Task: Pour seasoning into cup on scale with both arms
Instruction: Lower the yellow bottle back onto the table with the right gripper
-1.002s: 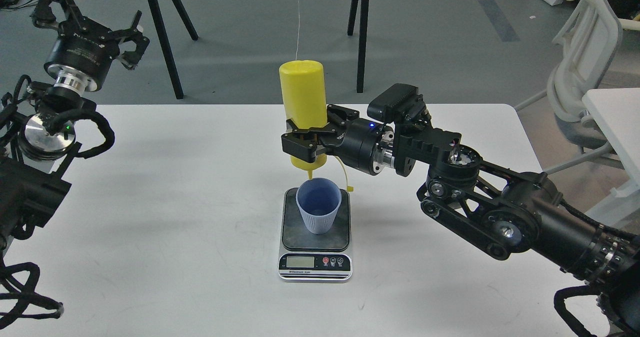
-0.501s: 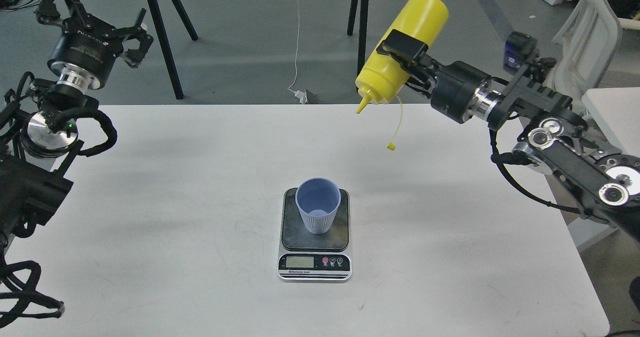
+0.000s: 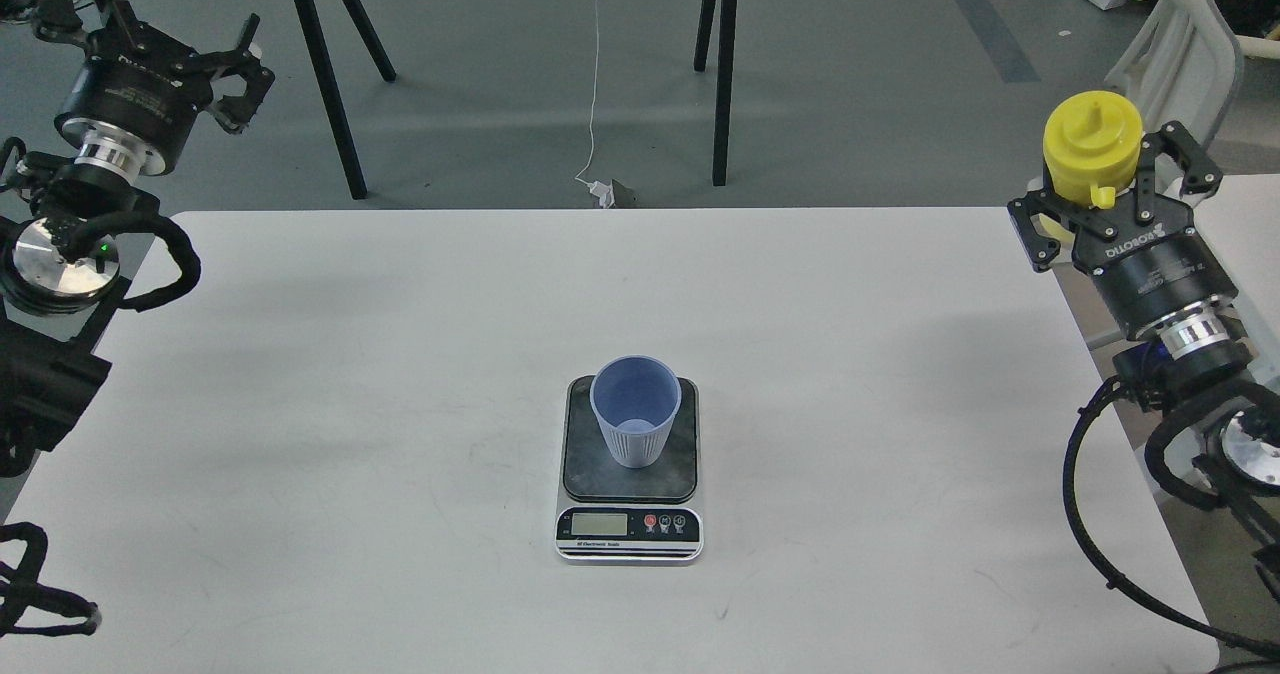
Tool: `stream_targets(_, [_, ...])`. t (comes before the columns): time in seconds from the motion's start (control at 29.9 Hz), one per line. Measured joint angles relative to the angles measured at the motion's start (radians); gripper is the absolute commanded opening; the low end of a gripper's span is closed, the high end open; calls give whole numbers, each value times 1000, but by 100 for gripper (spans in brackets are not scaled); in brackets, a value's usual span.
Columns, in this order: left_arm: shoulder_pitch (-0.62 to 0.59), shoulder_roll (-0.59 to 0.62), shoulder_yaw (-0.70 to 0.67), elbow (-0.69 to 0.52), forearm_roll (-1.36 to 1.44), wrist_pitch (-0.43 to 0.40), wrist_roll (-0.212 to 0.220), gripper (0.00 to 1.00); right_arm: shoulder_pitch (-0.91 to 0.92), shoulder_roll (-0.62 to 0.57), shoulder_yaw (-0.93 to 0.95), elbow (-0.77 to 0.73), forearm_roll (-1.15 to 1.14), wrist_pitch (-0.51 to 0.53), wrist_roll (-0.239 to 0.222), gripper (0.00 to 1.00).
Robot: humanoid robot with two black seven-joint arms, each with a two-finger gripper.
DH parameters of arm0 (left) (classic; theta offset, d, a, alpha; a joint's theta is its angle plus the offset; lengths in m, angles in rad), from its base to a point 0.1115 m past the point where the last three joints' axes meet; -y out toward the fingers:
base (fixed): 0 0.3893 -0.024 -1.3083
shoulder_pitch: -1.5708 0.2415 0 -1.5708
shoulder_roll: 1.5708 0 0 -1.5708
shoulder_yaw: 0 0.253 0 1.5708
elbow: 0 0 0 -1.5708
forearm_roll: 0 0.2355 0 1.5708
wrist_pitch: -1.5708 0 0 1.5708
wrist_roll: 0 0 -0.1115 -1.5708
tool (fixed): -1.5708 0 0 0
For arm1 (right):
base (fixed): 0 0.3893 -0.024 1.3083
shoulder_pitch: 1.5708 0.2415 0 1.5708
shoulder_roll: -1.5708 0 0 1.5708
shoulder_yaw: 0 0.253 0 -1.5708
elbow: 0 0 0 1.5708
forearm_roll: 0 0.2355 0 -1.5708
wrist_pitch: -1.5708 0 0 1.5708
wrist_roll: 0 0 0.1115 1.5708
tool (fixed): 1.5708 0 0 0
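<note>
The light blue cup [image 3: 636,414] stands upright on the dark plate of the scale [image 3: 628,535] at the middle of the white table [image 3: 350,354]. My right gripper [image 3: 1105,172] is shut on the yellow seasoning bottle [image 3: 1090,134] and holds it in the air over the table's far right edge, far from the cup. The bottle's nozzle end faces my head, and the small tethered cap hangs at its front. My left gripper [image 3: 160,26] is open and empty, raised at the far left beyond the table's back corner.
Black trestle legs [image 3: 330,74] [image 3: 722,64] stand on the grey floor behind the table. A white cable [image 3: 595,74] hangs between them. A white chair [image 3: 1185,44] and another white tabletop [image 3: 1245,224] are at the right.
The right arm lifted the bottle from nozzle-down over the cup, swung it up and right, and now holds it nozzle-up at the table's right edge. The left arm shifted slightly left.
</note>
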Motion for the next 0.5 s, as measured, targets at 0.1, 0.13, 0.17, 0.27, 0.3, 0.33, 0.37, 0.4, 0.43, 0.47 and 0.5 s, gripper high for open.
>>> stream_targets(0.1, [2,3,1,-2,0,1,0,100,-84,101,75,-8,22,1,5,26])
stream_targets(0.13, [2,3,1,-4,1,1,0,100,-108,130,94,-9,24,1,3,27])
stream_targets(0.17, [1,3,1,-4,1,1,0,100,-132,161,112,-10,26,1,1,27])
stream_targets(0.27, [-3,7,1,-8,1,3,0,100,-180,218,131,-10,28,1,-1,27])
stream_targets(0.3, [-3,10,1,-9,1,4,0,100,-195,231,132,-10,31,1,-2,28])
stream_targets(0.33, [-3,14,1,-9,1,4,0,100,-212,244,131,-10,38,1,-3,28])
stream_targets(0.37, [-3,17,1,-10,1,4,0,100,-226,254,129,-10,47,1,-4,28])
stream_targets(0.4, [-3,20,1,-10,1,5,0,100,-243,266,126,-10,61,1,-9,29])
stream_targets(0.43, [-1,22,1,-10,1,5,0,100,-259,278,123,-10,74,1,-17,29])
stream_targets(0.47, [1,25,1,-10,1,4,0,100,-273,287,122,-10,83,1,-24,29])
stream_targets(0.5, [2,27,1,-10,1,4,0,100,-286,298,121,-10,93,1,-32,29])
